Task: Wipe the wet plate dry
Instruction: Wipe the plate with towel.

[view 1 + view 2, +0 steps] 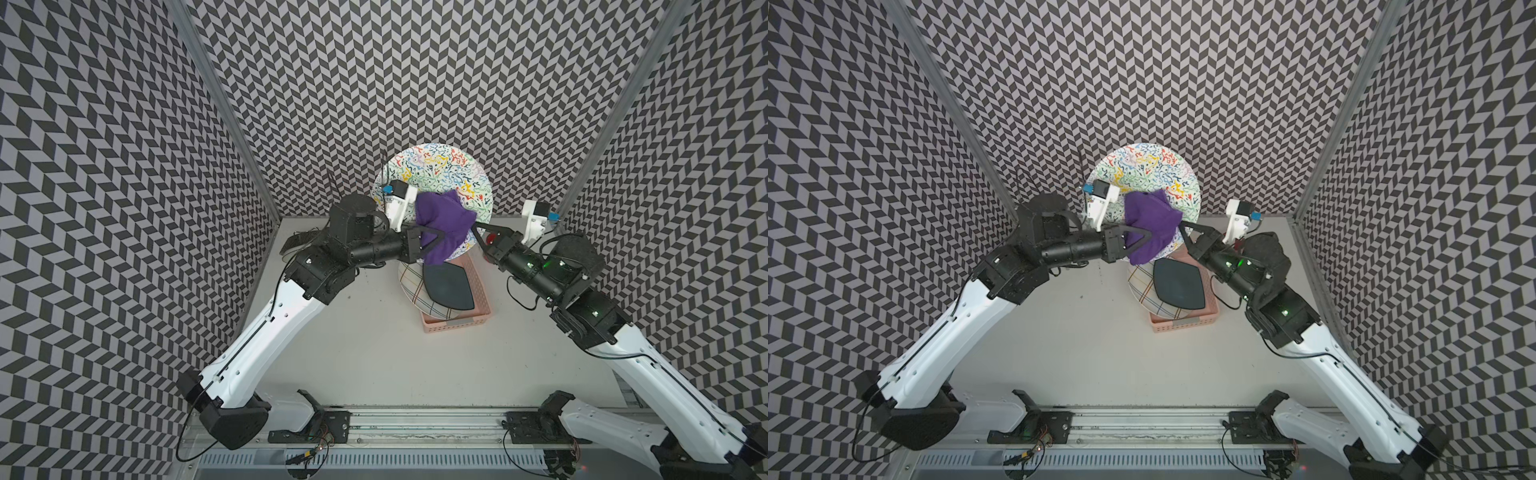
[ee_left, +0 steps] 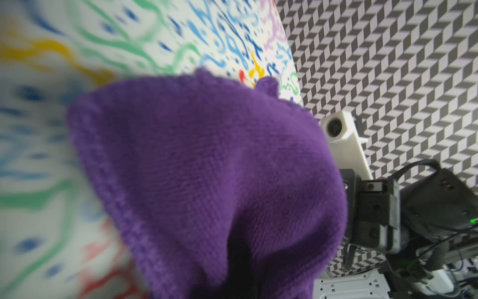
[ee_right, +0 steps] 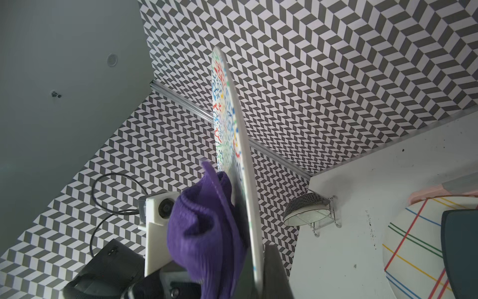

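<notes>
Two grippers meet at a round white plate (image 1: pixel 436 174) covered in multicoloured squiggles, which stands on edge high above the pale tabletop (image 1: pixel 374 353) in both top views. On the left, the left gripper (image 1: pixel 434 232) is clamped on a bunched purple knitted cloth (image 1: pixel 440 228), which lies flat against the plate's patterned face; its arm reaches in level from the left with the elbow raised. On the right, the right gripper (image 1: pixel 473 227) is closed on the plate's lower rim, seen edge-on in the right wrist view (image 3: pixel 245 181); its arm angles up from the right. Below them a pink plastic basket (image 1: pixel 457 326) holds a striped white plate (image 1: pixel 409 282) and a dark teal dish (image 1: pixel 449 286).
</notes>
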Robot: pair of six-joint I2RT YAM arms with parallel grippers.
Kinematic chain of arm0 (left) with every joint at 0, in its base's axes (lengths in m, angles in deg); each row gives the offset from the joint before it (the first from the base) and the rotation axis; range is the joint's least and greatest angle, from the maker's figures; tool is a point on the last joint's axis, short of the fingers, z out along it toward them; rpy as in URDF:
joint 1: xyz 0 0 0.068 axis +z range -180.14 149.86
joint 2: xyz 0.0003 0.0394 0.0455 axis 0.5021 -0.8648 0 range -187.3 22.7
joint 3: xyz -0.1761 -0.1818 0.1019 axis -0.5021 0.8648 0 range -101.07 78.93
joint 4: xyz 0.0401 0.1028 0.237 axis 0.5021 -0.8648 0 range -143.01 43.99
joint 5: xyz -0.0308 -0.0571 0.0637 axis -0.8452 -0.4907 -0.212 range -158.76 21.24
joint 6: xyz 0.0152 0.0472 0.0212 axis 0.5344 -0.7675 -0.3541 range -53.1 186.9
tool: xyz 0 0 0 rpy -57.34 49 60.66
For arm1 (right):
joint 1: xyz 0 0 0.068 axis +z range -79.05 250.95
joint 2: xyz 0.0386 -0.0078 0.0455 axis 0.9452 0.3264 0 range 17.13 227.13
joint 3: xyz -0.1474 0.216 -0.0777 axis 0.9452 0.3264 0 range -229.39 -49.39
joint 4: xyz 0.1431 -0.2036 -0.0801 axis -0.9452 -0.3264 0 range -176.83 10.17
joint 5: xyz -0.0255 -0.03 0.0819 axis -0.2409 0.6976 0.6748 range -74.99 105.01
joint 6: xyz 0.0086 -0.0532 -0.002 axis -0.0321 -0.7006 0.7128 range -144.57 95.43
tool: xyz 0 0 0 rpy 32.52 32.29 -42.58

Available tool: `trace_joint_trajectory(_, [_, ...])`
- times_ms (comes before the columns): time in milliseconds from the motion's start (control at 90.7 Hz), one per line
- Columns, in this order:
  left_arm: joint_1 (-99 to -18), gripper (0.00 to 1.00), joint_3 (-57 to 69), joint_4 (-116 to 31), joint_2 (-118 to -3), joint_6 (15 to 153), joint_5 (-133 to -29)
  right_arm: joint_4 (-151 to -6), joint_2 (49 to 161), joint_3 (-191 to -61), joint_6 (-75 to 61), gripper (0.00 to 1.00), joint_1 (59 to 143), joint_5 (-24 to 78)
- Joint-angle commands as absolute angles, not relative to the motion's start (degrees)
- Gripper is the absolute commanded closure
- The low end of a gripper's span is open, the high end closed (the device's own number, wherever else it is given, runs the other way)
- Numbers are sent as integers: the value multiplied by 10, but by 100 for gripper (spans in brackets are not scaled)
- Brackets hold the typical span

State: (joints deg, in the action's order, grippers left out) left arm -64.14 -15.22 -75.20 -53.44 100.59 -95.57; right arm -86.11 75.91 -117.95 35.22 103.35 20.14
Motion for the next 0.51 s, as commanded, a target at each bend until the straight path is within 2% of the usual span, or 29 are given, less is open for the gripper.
trace_joint_trajectory(0, [-505, 100, -83, -601, -456, 1160, -1050, -693, 728, -1190, 458, 100, 969, 233])
trace_joint_trajectory(55, [-463, 100, -36, -516, -426, 1268, -1086, -643, 718, -1167, 494, 100, 941, 277])
trace_joint_trajectory(143, [-458, 100, 54, -307, -403, 1434, -1113, -573, 716, -1143, 538, 100, 928, 333])
trace_joint_trajectory(276, [-460, 100, 164, 26, -415, 1697, -1076, -480, 726, -1112, 601, 100, 929, 401])
trace_joint_trajectory(496, [-521, 100, 102, 211, -497, 1828, -999, -457, 755, -1095, 624, 100, 948, 456])
